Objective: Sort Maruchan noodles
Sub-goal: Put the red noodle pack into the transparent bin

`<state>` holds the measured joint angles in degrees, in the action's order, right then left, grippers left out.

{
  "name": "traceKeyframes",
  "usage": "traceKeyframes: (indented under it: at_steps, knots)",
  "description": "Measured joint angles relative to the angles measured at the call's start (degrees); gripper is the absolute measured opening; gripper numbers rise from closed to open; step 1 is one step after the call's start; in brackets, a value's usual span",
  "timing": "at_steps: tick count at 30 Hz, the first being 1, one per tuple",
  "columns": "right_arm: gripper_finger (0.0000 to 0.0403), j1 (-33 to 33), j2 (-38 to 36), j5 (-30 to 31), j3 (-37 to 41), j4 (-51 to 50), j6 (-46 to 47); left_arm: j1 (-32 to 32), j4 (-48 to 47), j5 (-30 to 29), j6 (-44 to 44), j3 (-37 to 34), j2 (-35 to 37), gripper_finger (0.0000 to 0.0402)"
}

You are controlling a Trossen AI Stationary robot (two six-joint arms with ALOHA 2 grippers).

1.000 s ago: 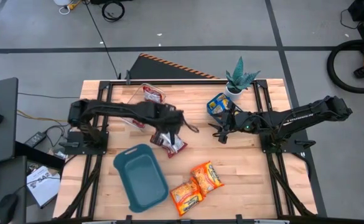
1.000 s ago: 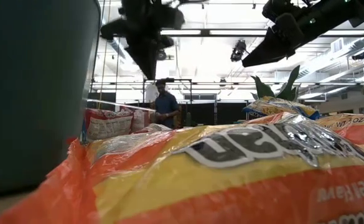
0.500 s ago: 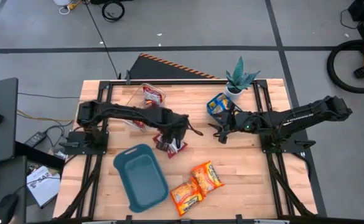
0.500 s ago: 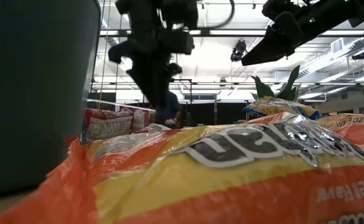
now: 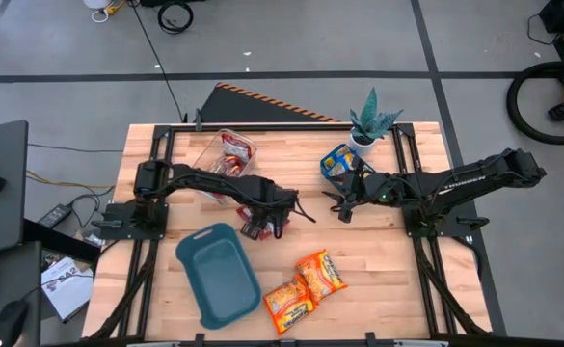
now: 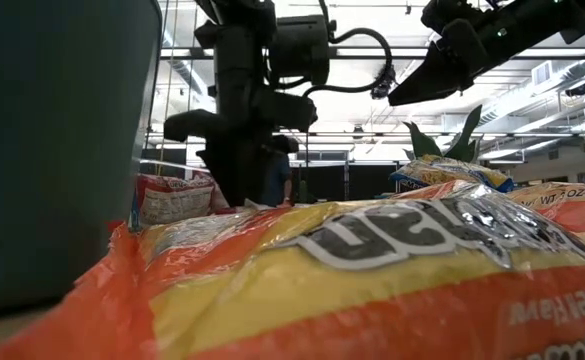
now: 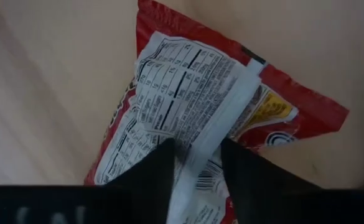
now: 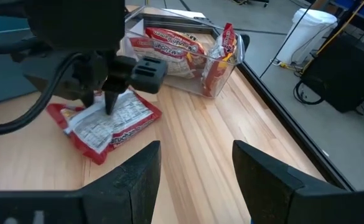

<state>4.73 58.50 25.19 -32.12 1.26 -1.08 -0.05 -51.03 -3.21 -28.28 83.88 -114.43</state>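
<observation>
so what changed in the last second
The left gripper came down onto the red glossy plastic noodle packet lying back-up on the wooden table, fingers open astride its seam. The right gripper, orange packets and teal tray stayed put.

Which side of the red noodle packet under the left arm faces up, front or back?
Back side up. The red noodle packet lies flat on the table, showing its nutrition table and the seam, which runs between the open jaws of the left gripper.
</observation>
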Motion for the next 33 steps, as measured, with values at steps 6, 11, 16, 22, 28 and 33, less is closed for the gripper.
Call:
traceKeyframes:
  at_steps: [6, 11, 16, 22, 28, 33]
  knots:
    - [0.0204, 0.0, 0.0, 0.0, 0.0, 0.0, 0.0, -0.2, 0.1, -1.9, -0.1, 0.0, 0.0, 0.0036]
    - [0.0204, 0.0, 0.0, 0.0, 0.0, 0.0, 0.0, -0.2, -0.7, -1.9, -0.4, 0.1, 0.2, 0.0008]
    - [0.0204, 0.0, 0.0, -0.5, 0.0, 0.0, 0.1, -0.2, -5.0, -3.4, 1.2, 3.3, 2.2, 0.0004]
    - [0.0204, -0.2, 0.0, -0.7, 1.2, 0.8, 0.2, 1.9, -11.0, -8.5, 4.7, 7.1, 8.1, 0.0003]
    - [0.0204, -0.3, 0.0, -0.9, 1.7, 1.3, 1.1, 7.4, -16.9, -11.4, 14.6, 9.7, 15.0, 0.0002]
    - [0.0204, -0.3, 0.0, -0.9, 1.7, 2.0, 1.1, 13.3, -23.9, -12.4, 28.1, 9.7, 19.6, 0.0003]
